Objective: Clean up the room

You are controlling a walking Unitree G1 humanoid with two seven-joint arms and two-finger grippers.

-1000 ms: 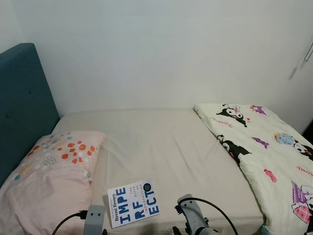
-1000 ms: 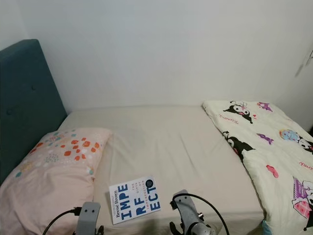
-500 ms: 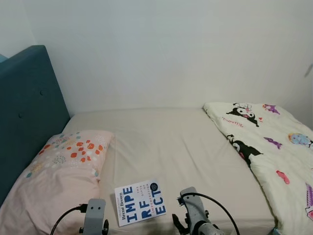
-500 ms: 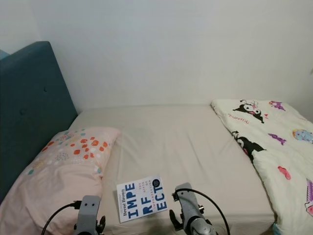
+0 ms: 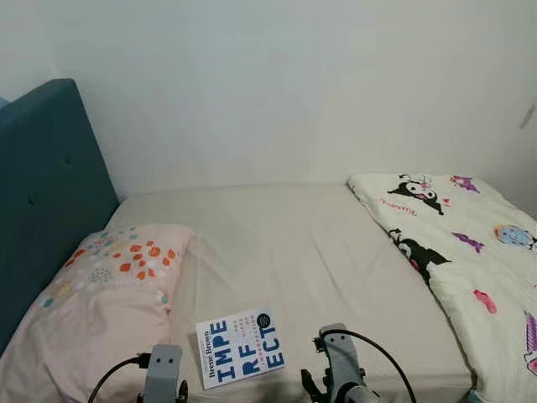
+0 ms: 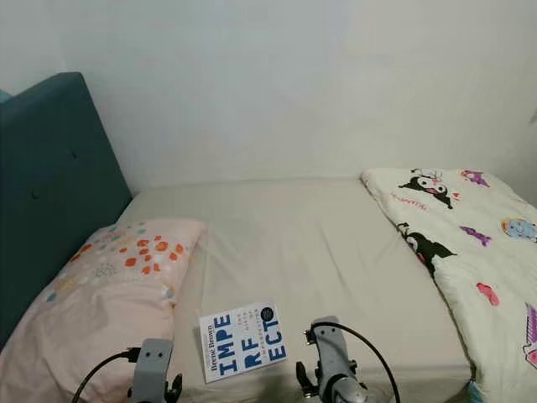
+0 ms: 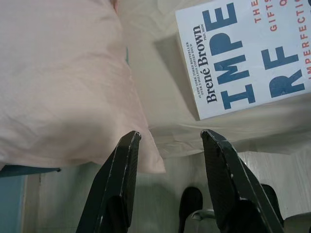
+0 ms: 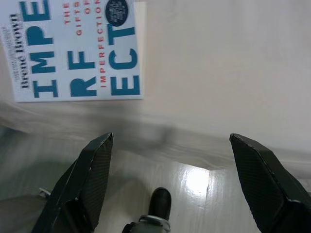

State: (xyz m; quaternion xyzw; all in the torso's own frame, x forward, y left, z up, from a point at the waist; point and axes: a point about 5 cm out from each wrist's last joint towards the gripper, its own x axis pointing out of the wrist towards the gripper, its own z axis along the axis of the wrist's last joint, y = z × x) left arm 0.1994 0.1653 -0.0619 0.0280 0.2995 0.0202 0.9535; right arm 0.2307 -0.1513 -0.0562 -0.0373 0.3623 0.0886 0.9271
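A white book (image 5: 240, 348) with big blue letters lies flat on the beige bed sheet (image 5: 285, 243) near the bed's front edge. It also appears in the left wrist view as the book (image 7: 248, 53) and in the right wrist view as the book (image 8: 73, 48). My left gripper (image 7: 170, 141) is open, hovering over the bed's edge between the pink pillow (image 7: 58, 82) and the book. My right gripper (image 8: 170, 145) is open wide, just off the bed's front edge, right of the book. Both wrists (image 5: 162, 374) (image 5: 340, 369) sit low at the frame bottom.
A pink pillow (image 5: 101, 294) with orange dots lies at the left by the teal headboard (image 5: 46, 193). A cartoon-print quilt (image 5: 461, 252) covers the bed's right side. A white wall (image 5: 285, 84) stands behind. Pale floor (image 8: 194, 184) shows below the bed's edge.
The camera has swung slightly, shifting the scene. The right wrist has edged a little to the right. The book lies where it was.
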